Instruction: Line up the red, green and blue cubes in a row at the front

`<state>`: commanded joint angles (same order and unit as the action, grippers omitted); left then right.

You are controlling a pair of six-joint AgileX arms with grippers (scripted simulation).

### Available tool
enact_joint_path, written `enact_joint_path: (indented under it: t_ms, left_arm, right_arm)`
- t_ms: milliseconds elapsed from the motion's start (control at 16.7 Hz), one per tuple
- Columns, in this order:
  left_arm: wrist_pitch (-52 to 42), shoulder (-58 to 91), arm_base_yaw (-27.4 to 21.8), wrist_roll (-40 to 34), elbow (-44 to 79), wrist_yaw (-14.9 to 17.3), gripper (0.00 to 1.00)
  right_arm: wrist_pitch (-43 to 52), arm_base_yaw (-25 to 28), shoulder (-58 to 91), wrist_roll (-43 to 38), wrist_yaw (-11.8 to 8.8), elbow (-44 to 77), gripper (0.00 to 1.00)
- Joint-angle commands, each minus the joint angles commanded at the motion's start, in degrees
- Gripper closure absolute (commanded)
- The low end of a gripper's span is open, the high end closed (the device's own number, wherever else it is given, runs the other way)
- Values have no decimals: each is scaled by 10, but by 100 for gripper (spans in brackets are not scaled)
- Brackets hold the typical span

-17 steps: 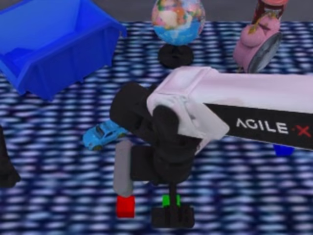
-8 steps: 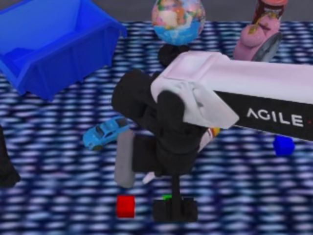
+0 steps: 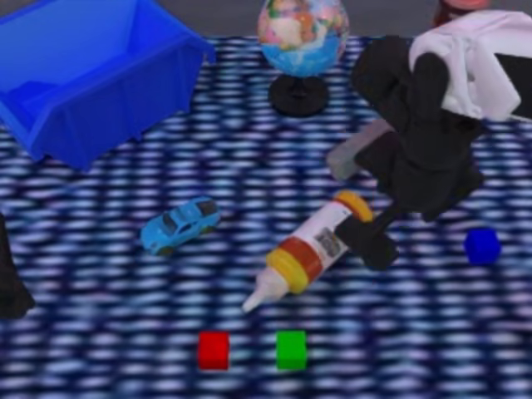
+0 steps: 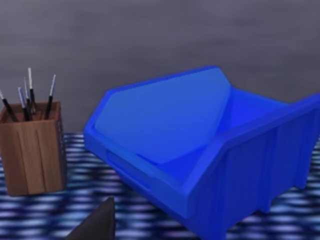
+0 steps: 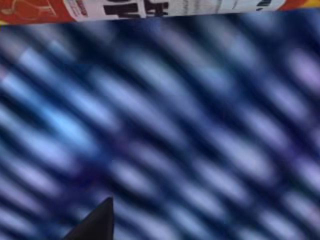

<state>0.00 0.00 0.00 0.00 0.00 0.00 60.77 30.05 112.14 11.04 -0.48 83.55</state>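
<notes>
At the table's front, the red cube (image 3: 214, 350) and the green cube (image 3: 291, 349) sit side by side with a small gap between them. Far off at the right lies the blue cube (image 3: 482, 246), alone on the patterned cloth. My right gripper (image 3: 372, 243) hangs open and empty above the cloth between the lying bottle and the blue cube, touching neither cube. One dark finger (image 5: 100, 222) shows in the right wrist view, with cloth below it. My left arm (image 3: 8, 287) is parked at the left edge, and one of its fingers (image 4: 100, 225) shows with nothing by it.
A squeeze bottle (image 3: 307, 249) lies on its side just behind the green cube. A light-blue toy car (image 3: 179, 224) sits at centre left. A big blue bin (image 3: 91, 75), a globe (image 3: 301, 33) and a wooden pen holder (image 4: 32, 147) stand at the back.
My right arm has let go of the green cube at the front and pulled up and back to the right. The lying bottle and the green cube are now uncovered.
</notes>
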Motion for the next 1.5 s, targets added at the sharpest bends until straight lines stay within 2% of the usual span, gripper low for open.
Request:
enact_joint_path:
  t_ms: [240,420,780,1260,1500]
  left_arm:
    - [0,0,0,0,0,0,0]
    - [0,0,0,0,0,0,0]
    - [0,0,0,0,0,0,0]
    - [0,0,0,0,0,0,0]
    - [0,0,0,0,0,0,0]
  right_arm:
    - [-11,-133,-8,-138,4,-25,0]
    - [-16,-177,-12,-181,5,-35,0]
    - [-25,-177,-6,-183,5,-39,0]
    - [-188,-178,67,-185,6,-125,0]
    - [-202,-178,75,-185,6,-134,0]
